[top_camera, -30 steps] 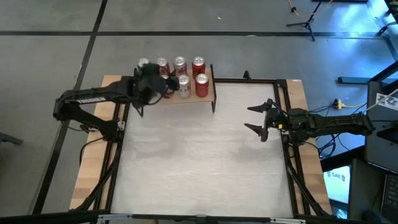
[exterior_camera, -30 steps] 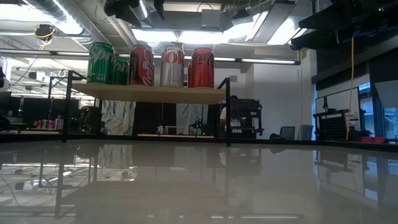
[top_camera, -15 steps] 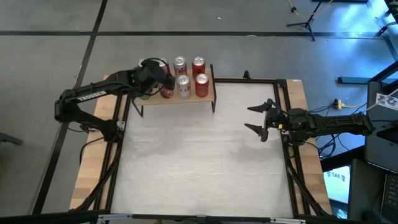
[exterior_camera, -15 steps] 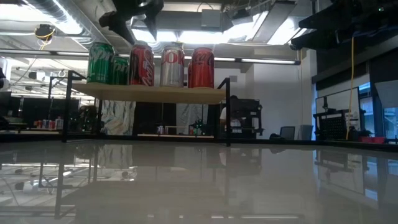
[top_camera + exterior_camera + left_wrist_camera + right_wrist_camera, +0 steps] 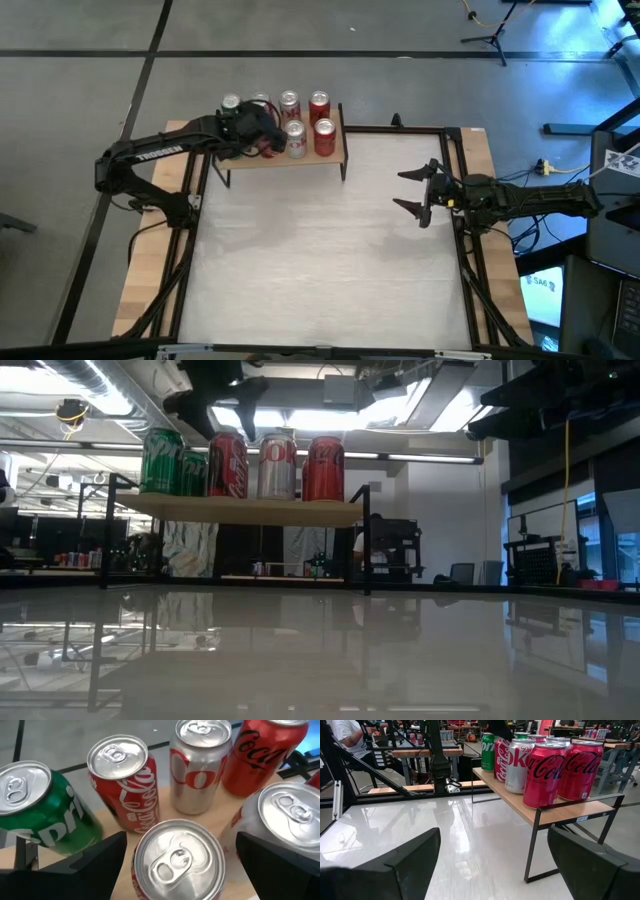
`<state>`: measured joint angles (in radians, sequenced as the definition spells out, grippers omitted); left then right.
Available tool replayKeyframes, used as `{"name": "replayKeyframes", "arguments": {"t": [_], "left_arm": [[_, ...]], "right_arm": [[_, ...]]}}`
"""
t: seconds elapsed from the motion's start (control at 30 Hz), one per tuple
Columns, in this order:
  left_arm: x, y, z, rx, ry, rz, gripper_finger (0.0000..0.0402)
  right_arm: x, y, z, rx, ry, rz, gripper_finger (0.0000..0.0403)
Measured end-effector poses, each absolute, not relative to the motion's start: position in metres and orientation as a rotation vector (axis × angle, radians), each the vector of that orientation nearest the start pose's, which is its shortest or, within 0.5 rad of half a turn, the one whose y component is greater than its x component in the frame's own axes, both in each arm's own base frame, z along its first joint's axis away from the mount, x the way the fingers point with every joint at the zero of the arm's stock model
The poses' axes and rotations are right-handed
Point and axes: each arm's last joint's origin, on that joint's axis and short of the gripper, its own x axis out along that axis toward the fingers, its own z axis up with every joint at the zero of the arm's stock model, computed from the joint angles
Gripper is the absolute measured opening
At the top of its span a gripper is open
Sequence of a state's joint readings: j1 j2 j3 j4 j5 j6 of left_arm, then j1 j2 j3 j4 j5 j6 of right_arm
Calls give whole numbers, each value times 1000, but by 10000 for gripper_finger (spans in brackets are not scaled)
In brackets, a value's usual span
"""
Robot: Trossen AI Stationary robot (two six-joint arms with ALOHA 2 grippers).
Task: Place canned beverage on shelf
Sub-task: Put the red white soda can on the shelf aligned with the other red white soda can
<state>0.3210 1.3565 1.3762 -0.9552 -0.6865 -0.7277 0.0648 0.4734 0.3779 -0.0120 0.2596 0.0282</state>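
Left gripper (image 5: pixel 262 132) above shelf (image 5: pixel 335 152), fingers spread wide, holding nothing, straddling red can (image 5: pixel 176 861) second from left in shelf's near row without touching. Green cans (image 5: pixel 37 807) at far-left and near-left corners; red and silver cans fill rest of shelf, all upright. Shelf at worktop (image 5: pixel 320 260) far-left edge. Right gripper (image 5: pixel 418 192) wide open, empty, hovering at worktop right side, well apart from shelf.

Room around your desk (image 5: pixel 320 260): grey floor (image 5: pixel 80 30) crossed by dark seam lines; black stand (image 5: pixel 490 35) beyond the desk's far right corner; ceiling light panels (image 5: pixel 300 415) above the desk; white wall (image 5: pixel 440 510) behind it; seated person (image 5: pixel 347 737) past the desk.
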Motion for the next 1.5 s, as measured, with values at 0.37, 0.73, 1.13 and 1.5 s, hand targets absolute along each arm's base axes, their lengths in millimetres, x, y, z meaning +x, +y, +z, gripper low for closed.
{"name": "replayKeyframes", "arguments": {"t": [0.37,0.73,1.13,1.5], "left_arm": [[241,99,351,-448,611,1206,364],[240,98,350,-453,636,1194,324],[241,98,350,-327,730,1104,274],[223,106,360,-323,744,1063,274]], "right_arm": [[130,1,250,10,105,-196,363],[130,1,250,10,104,-196,363],[130,1,249,9,112,-196,363],[130,1,249,9,118,-196,363]]}}
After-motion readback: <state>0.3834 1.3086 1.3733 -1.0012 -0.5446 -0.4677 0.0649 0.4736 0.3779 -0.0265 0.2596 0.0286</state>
